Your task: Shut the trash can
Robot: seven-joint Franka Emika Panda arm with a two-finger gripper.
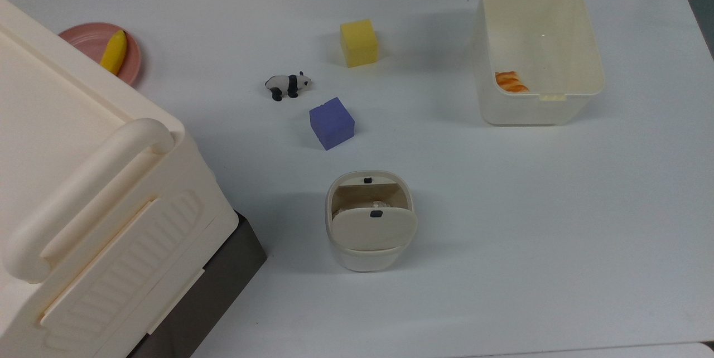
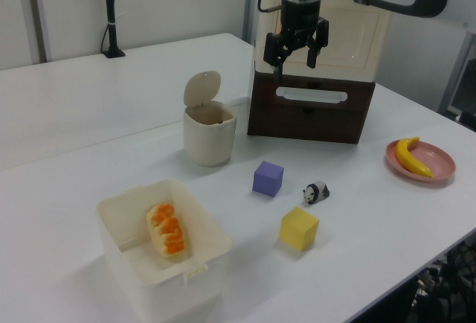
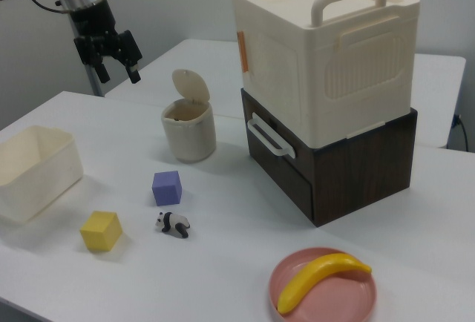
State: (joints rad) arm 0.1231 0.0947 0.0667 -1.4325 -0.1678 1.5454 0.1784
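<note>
From my station I see the trash can (image 2: 209, 135) standing upright on the white worktop (image 1: 502, 207), near the middle of the top view and just to the right of the stacked storage boxes there. It is a small cream bin with a rounded-square mouth and slightly tapered walls, and its flat beige lid (image 3: 190, 84) is swung up on its hinge, standing nearly vertical behind the opening (so the can is plainly open). A small black button (image 1: 376, 214) sits on the lid, with a second black mark on the rim opposite; something pale lies inside, though I cannot tell what. The end effector (image 2: 295, 46) hangs high above the worktop, well apart from the can, its two dark fingers (image 3: 134, 70) spread with nothing between them. In the left view it appears in front of the cream handled storage box (image 3: 326, 47), which rests on a dark brown drawer unit (image 3: 349, 170). Between the can and the far edge in the top view lie a purple cube (image 1: 332, 122), a toy panda (image 1: 287, 85) and a yellow cube (image 1: 359, 42). A translucent tub (image 1: 538, 46) holding an orange-and-white food item (image 2: 167, 231) stands to the top view's right, and a pink plate (image 3: 323, 288) carrying a banana (image 3: 320, 277) sits at the top view's left.
</note>
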